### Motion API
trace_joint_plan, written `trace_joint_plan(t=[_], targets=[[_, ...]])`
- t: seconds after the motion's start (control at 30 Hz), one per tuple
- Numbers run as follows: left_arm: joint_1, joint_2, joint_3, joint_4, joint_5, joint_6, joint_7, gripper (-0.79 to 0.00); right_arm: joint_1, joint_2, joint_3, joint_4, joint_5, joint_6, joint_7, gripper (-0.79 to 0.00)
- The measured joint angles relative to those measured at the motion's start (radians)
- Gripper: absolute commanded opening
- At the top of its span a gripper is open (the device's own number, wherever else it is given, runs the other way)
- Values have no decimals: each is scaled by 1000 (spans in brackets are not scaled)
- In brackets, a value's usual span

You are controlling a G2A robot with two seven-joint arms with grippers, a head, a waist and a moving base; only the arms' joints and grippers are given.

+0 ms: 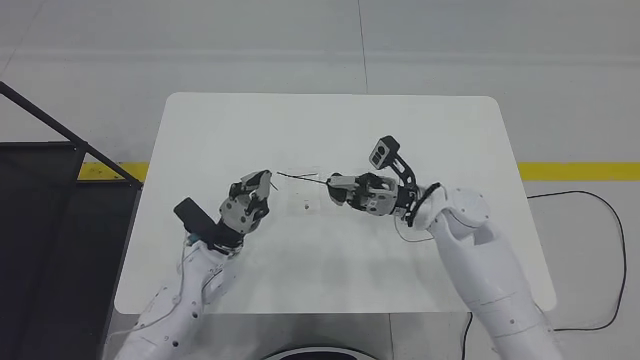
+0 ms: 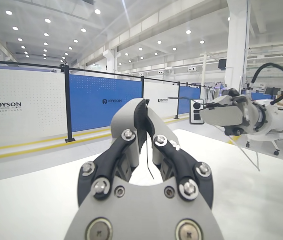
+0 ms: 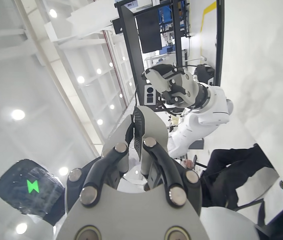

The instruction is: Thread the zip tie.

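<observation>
Over the middle of the white table (image 1: 400, 130), my two grippers face each other. My right gripper (image 1: 333, 186) (image 3: 135, 112) is shut on a thin black zip tie (image 1: 300, 177) (image 3: 136, 96). The tie's free end sticks out toward my left gripper (image 1: 262, 182) (image 2: 145, 103) and ends just short of its tips. The left gripper is shut on a thin black strip (image 2: 147, 156), whose loose end hangs down between its fingers. I cannot tell whether both strips are one tie. The left wrist view shows the right gripper (image 2: 204, 111) across from it with the tie (image 2: 179, 98) poking out.
A black framed panel (image 1: 40, 220) stands against the table's left side. A black cable (image 1: 600, 260) lies on the floor to the right. Bare tabletop runs along the far edge and on the right half.
</observation>
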Motion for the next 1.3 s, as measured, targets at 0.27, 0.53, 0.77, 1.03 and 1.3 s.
trace_joint_plan(t=[0.27, 0.53, 0.77, 1.03, 1.3], targets=[[-23, -13, 19, 44, 11, 15, 32, -785, 47, -14, -43, 89, 36, 0, 13, -785], [-45, -26, 40, 61, 7, 34, 28, -785, 55, -18, -59, 132, 33, -47, 45, -785], [-55, -34, 47, 70, 9, 46, 22, -785, 53, -18, -54, 143, 41, -72, 57, -785], [-55, -34, 47, 70, 9, 45, 22, -785, 49, -19, -53, 141, 47, -86, 60, -785], [-55, -34, 47, 70, 9, 45, 22, -785, 54, -24, -63, 137, 55, -83, 45, -785]])
